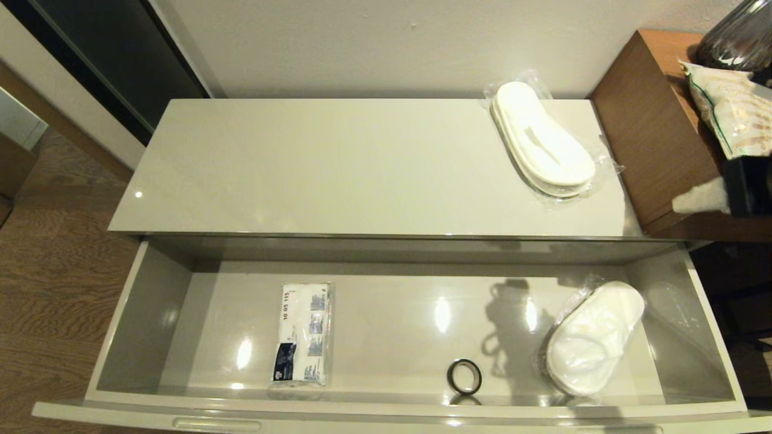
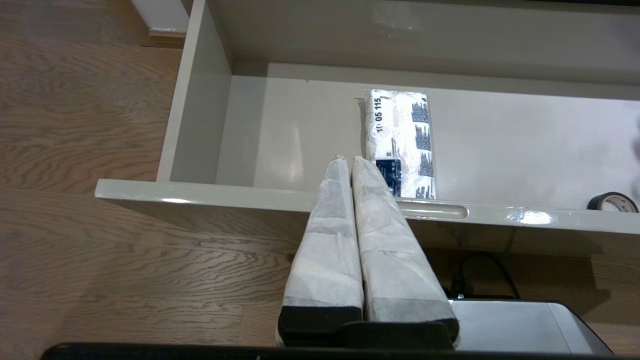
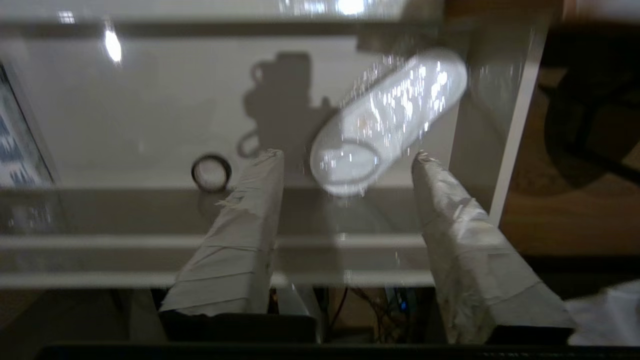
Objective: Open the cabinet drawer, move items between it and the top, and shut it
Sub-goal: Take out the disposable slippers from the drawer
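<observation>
Right gripper (image 3: 345, 157), fingers spread and empty, hovers at the front edge of the open cabinet drawer (image 1: 114, 325), nearest the bagged slipper pack (image 3: 387, 120) lying diagonally just beyond; left gripper (image 2: 348, 160) waits closed.

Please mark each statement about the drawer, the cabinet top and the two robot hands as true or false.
1. The cabinet drawer is open. True.
2. Both slipper packs lie on the top. False: one slipper pack is on the top, the other pack is in the drawer.
3. The left hand is shut and holds nothing. True.
4. The right hand is shut on a pack. False: it is open and empty.
5. The black ring lies on the top. False: it is in the drawer.
</observation>
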Controlling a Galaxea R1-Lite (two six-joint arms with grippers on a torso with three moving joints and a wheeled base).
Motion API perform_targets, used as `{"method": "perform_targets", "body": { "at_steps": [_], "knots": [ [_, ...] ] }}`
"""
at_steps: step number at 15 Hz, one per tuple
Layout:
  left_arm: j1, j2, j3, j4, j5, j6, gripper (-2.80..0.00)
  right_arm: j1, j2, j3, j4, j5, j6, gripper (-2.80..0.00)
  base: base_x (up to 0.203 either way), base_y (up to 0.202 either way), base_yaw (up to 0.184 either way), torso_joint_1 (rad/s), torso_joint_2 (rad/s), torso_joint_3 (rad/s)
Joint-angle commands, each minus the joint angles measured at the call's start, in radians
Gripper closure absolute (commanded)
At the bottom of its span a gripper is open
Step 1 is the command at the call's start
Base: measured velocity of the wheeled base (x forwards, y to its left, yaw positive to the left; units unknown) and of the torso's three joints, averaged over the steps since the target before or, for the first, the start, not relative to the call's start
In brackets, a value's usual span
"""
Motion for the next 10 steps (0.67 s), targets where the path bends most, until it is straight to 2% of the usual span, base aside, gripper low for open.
{"method": "perform_targets", "body": {
  "at_steps": [1, 5, 7, 10],
  "knots": [
    [0.0, 0.0, 0.0, -0.001, 0.0, -0.001, 0.0, 0.011, -0.222, 0.178, 0.026, -0.001, 0.009, 0.0, 0.0, 0.0, 0.0, 0.0, 0.0, 0.0],
    [0.0, 0.0, 0.0, -0.001, 0.0, -0.001, 0.0, 0.014, -0.429, 0.289, 0.147, 0.0, 0.03, 0.0, 0.0, 0.0, 0.0, 0.0, 0.0, 0.0],
    [0.0, 0.0, 0.0, -0.001, 0.0, -0.001, 0.0, 0.014, -0.487, 0.269, 0.276, 0.007, 0.127, 0.0, 0.0, 0.0, 0.0, 0.0, 0.0, 0.0],
    [0.0, 0.0, 0.0, -0.001, -0.001, -0.001, 0.0, 0.014, -0.586, 0.282, 0.373, 0.053, 0.209, 0.0, 0.0, 0.0, 0.0, 0.0, 0.0, 0.0]
  ]
}}
